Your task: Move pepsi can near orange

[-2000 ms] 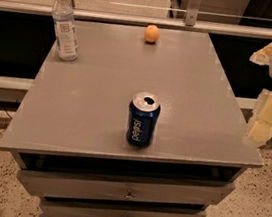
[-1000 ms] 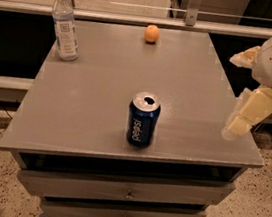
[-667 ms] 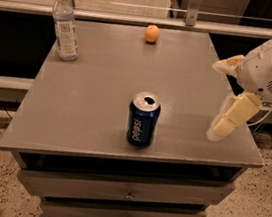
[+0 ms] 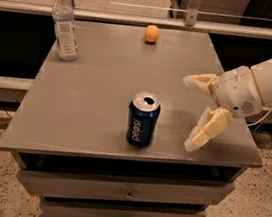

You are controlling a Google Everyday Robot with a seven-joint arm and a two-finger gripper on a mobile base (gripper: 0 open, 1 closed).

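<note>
The pepsi can (image 4: pixel 142 119) stands upright near the front middle of the grey table (image 4: pixel 95 74), dark blue with white lettering and a silver top. The orange (image 4: pixel 152 33) sits at the far edge of the table, well behind the can. My gripper (image 4: pixel 188 113) comes in from the right on a white arm, over the table's right side. Its two cream fingers (image 4: pixel 209 128) are spread wide apart and hold nothing. It is to the right of the can, a short gap away, not touching it.
A clear plastic water bottle (image 4: pixel 65 25) stands at the table's far left corner. The table has drawers (image 4: pixel 124 192) below its front edge. A metal rail (image 4: pixel 138 19) runs behind the table. Speckled floor lies around it.
My gripper has moved left from beyond the table's right edge to over the table, closer to the can. The can, orange and bottle have not moved.
</note>
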